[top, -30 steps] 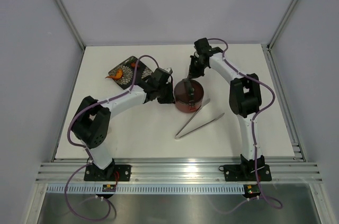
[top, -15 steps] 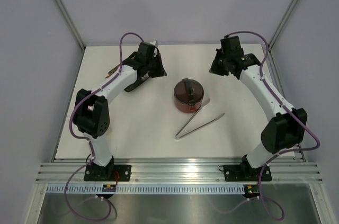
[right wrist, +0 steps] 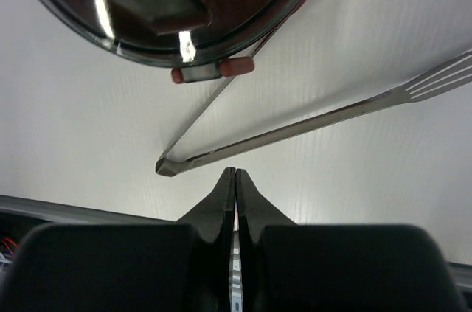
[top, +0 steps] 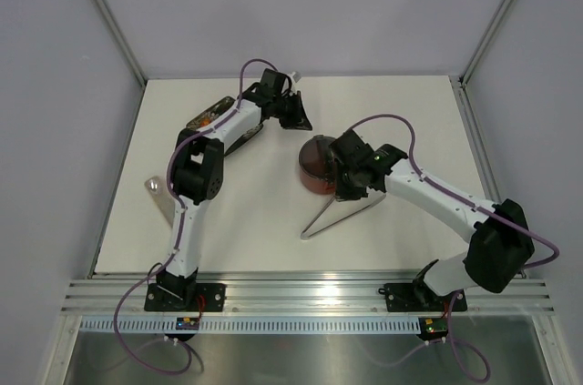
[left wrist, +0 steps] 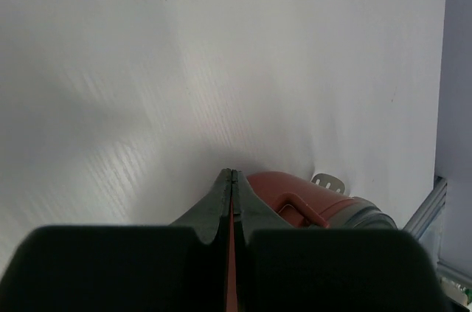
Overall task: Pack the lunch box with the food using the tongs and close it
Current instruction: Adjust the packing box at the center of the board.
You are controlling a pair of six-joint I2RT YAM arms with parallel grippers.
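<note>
The lunch box [top: 314,162] is a dark-red round pot at mid-table with its lid on; the left wrist view shows its red side, handle and the tongs' slotted steel tip [left wrist: 310,205]. The tongs [top: 339,214] lie in a narrow V on the table just in front of it, with their joined end [right wrist: 166,167] close ahead of my right fingertips. My right gripper [top: 343,189] hangs shut and empty above the pot's front edge and the tongs. My left gripper [top: 299,116] is shut and empty behind and left of the pot. The food is mostly hidden behind the left arm.
A black rectangular tray [top: 208,116] sits at the back left, half covered by the left arm. A small shiny object [top: 153,185] lies near the table's left edge. Metal rails [top: 301,289] run along the near edge.
The right arm swung from the back right down over the pot and tongs. The left gripper moved from the tray side toward the back centre. The pot and tongs have not moved.
</note>
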